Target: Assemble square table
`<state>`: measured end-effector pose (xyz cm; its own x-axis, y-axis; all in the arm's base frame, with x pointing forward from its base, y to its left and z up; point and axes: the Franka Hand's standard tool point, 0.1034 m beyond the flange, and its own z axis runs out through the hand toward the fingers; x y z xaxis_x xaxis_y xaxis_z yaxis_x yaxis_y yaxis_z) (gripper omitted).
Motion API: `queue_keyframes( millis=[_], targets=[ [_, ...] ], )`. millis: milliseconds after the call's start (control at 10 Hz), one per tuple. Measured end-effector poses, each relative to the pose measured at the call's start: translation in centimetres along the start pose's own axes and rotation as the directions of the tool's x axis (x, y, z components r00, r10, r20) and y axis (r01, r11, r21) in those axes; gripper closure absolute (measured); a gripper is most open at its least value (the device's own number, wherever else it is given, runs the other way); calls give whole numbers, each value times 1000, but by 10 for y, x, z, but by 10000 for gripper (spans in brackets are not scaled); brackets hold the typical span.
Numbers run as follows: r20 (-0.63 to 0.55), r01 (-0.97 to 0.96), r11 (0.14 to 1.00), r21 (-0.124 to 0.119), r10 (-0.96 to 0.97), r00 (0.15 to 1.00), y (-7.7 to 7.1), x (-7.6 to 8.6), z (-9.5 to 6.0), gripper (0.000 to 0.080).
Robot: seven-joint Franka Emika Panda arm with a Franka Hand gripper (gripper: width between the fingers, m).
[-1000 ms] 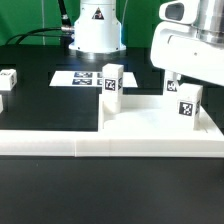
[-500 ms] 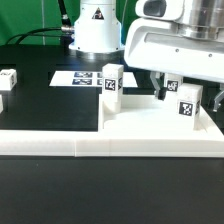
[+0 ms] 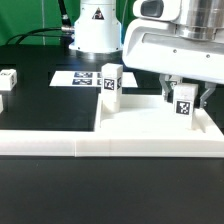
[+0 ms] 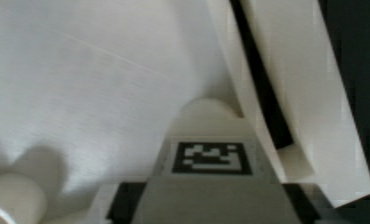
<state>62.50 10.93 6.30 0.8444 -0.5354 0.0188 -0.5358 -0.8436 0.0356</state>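
Observation:
The square table's white slab [image 3: 140,118] lies flat at the middle right. Three white tagged legs stand upright on it: one [image 3: 111,85] at its far left corner, one at its far right corner and one [image 3: 185,103] near its right side. My gripper [image 3: 186,96] has come down over the right leg, one finger on each side, and is closing on it. In the wrist view that leg [image 4: 212,150] rises between my dark fingers [image 4: 143,205], tag facing the camera, with the slab [image 4: 93,90] behind it.
A long low white wall [image 3: 60,146] runs along the front of the slab. Two loose tagged legs [image 3: 8,80] lie at the exterior view's left edge. The marker board [image 3: 78,77] lies behind the slab, before the arm's base [image 3: 95,30].
My gripper has moved toward the exterior view's left over the right leg, and its fingers have drawn in toward the leg. The leg has shifted slightly left.

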Motion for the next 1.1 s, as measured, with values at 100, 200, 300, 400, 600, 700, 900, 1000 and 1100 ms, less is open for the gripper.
queue_keyframes(
  millis=[100, 200, 300, 400, 600, 700, 900, 1000, 1100],
  targets=[
    [0, -63, 998, 0, 63, 998, 0, 0, 0, 511],
    [0, -92, 996, 0, 92, 996, 0, 0, 0, 511],
    [1, -166, 986, 1, 166, 986, 0, 0, 0, 511],
    [1, -220, 975, 1, 220, 975, 0, 0, 0, 511],
    [2, -396, 918, 14, 396, 918, -2, 0, 0, 511],
    [9, -508, 860, 51, 508, 861, -2, 2, 1, 511],
    [76, -729, 680, 85, 725, 685, -3, 0, 1, 511],
    [110, -816, 569, 100, 809, 578, -8, -2, 2, 511],
    [148, -887, 447, 115, 875, 461, -10, -3, 2, 511]
  ],
)
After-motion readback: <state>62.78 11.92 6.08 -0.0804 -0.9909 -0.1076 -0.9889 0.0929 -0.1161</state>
